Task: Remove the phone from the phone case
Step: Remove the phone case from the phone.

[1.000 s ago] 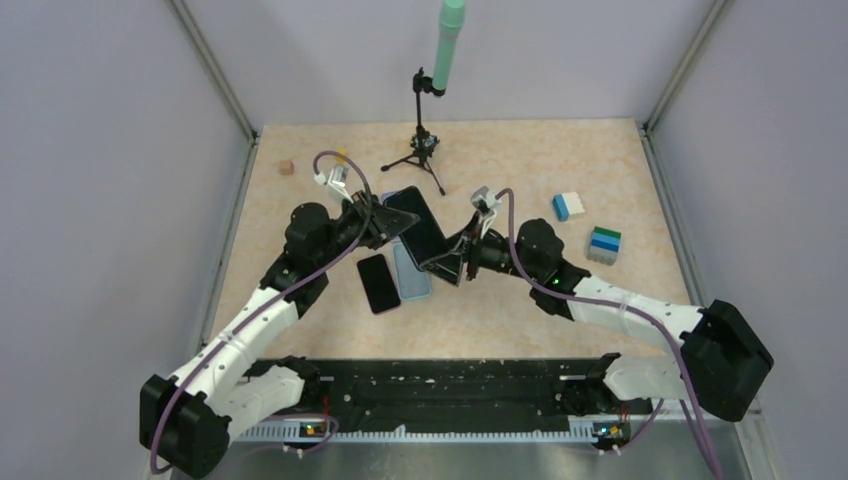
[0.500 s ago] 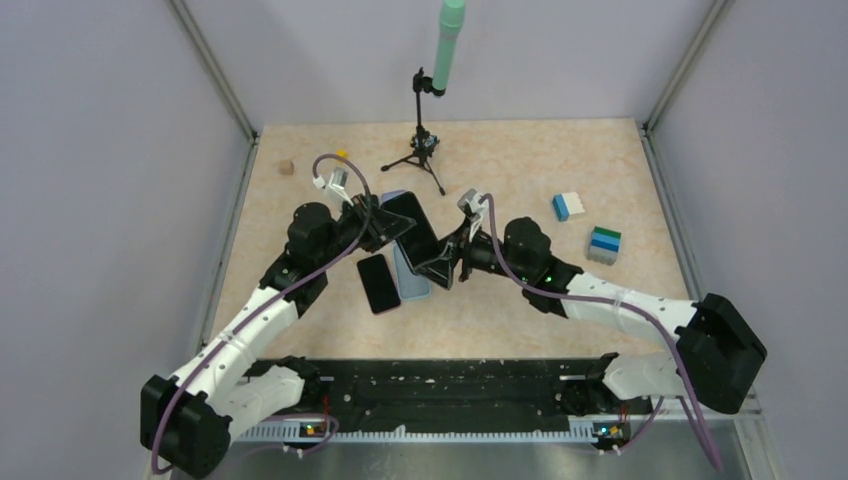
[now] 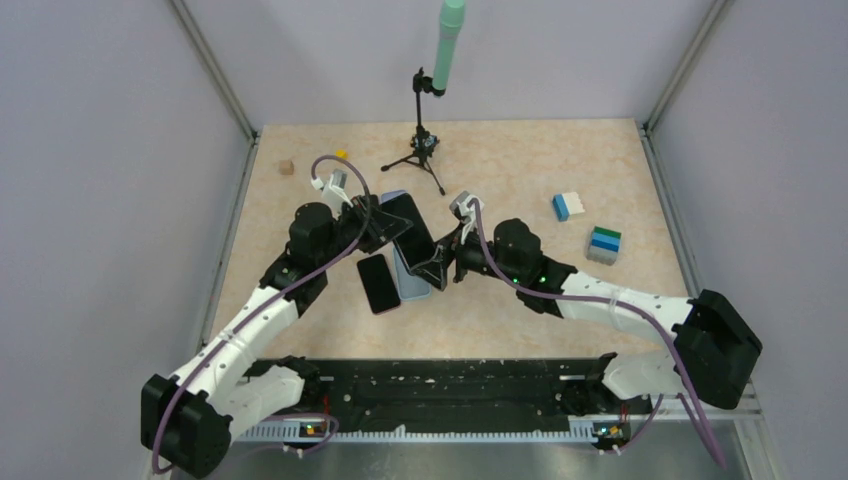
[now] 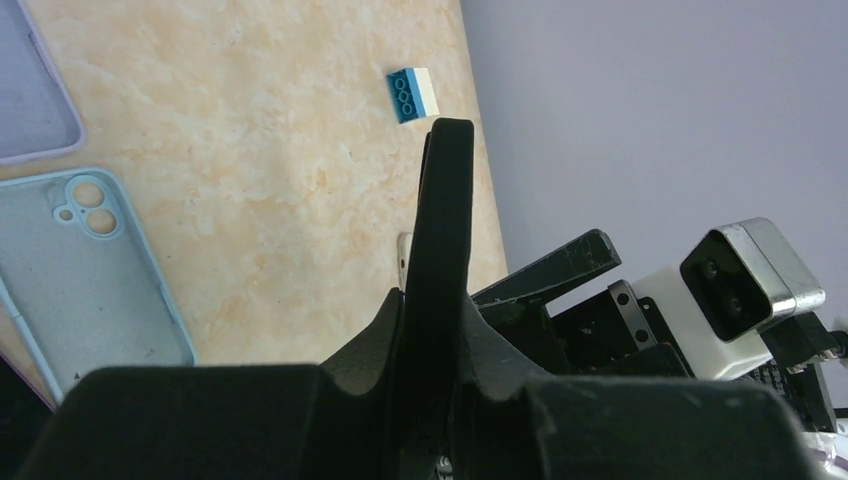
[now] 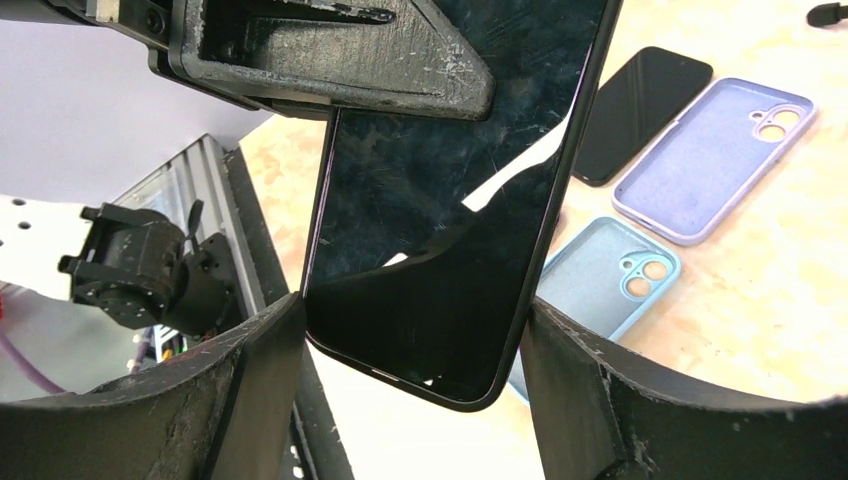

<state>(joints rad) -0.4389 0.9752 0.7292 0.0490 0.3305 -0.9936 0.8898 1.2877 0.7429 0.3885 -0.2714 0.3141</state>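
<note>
Centrally, the phone (image 3: 412, 228) is held raised over the table (image 3: 520, 170), clamped near its far end from the left by the left gripper (image 3: 383, 226), whose fingers are closed on it. Its near end is straddled by the right gripper (image 5: 412, 312), whose jaws are spread wide, one finger beside each long edge; whether they touch it cannot be told. Below, a light blue case (image 4: 90, 270) and a lilac case (image 5: 710, 155) are laid hollow side up, and a second phone (image 3: 378, 283) is laid flat just left of the blue one.
</note>
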